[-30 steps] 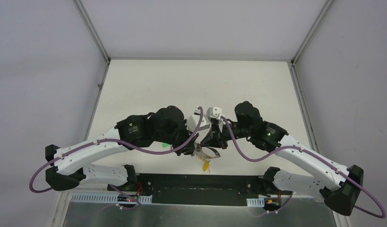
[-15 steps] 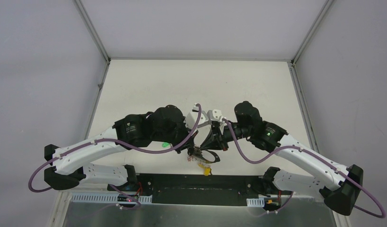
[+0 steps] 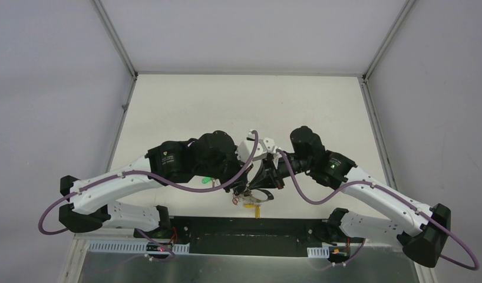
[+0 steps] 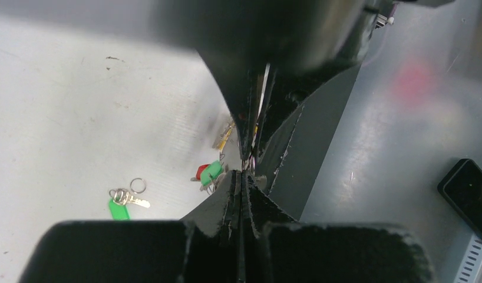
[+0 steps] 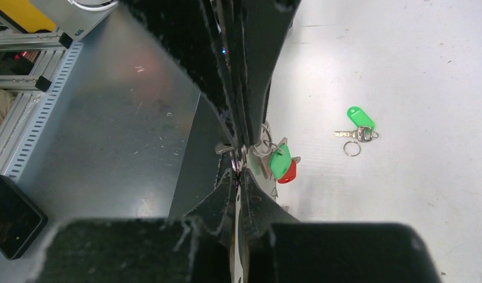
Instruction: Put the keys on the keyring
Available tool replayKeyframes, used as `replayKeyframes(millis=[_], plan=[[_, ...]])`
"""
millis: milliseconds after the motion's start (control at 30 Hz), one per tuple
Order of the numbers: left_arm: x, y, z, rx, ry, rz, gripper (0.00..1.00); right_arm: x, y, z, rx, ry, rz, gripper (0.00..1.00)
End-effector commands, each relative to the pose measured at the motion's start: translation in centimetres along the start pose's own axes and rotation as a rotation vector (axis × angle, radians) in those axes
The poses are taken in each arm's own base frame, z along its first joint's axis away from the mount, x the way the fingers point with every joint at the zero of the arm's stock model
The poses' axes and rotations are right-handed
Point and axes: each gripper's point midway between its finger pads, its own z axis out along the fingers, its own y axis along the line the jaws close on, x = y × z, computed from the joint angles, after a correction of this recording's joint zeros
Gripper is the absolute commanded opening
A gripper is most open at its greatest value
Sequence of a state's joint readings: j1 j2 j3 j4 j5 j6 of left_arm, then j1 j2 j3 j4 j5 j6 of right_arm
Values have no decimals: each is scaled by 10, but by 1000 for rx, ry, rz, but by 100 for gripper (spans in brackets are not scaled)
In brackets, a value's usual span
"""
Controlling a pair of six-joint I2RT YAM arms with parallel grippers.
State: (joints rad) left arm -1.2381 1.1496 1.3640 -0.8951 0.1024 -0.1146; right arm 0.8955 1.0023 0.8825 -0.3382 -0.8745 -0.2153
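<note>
Both grippers meet tip to tip above the table's near edge. My left gripper (image 4: 244, 172) is shut, its tips pinching the thin grey keyring (image 3: 257, 198). My right gripper (image 5: 238, 167) is shut on the same ring wire from the opposite side. Green-capped (image 5: 279, 161) and red-capped (image 5: 288, 174) keys hang from the ring, and a yellow-capped one (image 3: 257, 210) dangles below it. One loose key with a green cap (image 5: 360, 117) lies flat on the white table beside a small split ring (image 5: 350, 148); the left wrist view shows this loose key (image 4: 117, 207) too. No black-capped key shows.
The black mounting strip and grey metal plate (image 5: 109, 130) run along the table's near edge right under the grippers. A dark phone (image 4: 469, 190) lies on that plate. Grey walls enclose the white table (image 3: 238, 106) on three sides.
Both wrists have shifted slightly, the left one a little higher, carrying the ring with them. The hanging yellow key has swung a little.
</note>
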Motion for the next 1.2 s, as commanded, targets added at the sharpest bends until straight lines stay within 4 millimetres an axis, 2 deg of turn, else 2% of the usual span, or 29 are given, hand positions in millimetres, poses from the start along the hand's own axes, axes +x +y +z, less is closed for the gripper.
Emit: replayKeyframes(millis=[0, 433, 967, 1167], plan=[[-12, -11, 4, 38, -25, 42, 0, -35, 5, -2, -25, -69, -109, 0], [5, -22, 4, 49, 31, 58, 0, -35, -1, -4, 22, -68, -101, 0], [21, -24, 1, 7, 93, 48, 0, -36, -5, -6, 59, -72, -85, 0], [21, -22, 0, -11, 98, 42, 0, -40, 1, -6, 27, -93, -106, 0]])
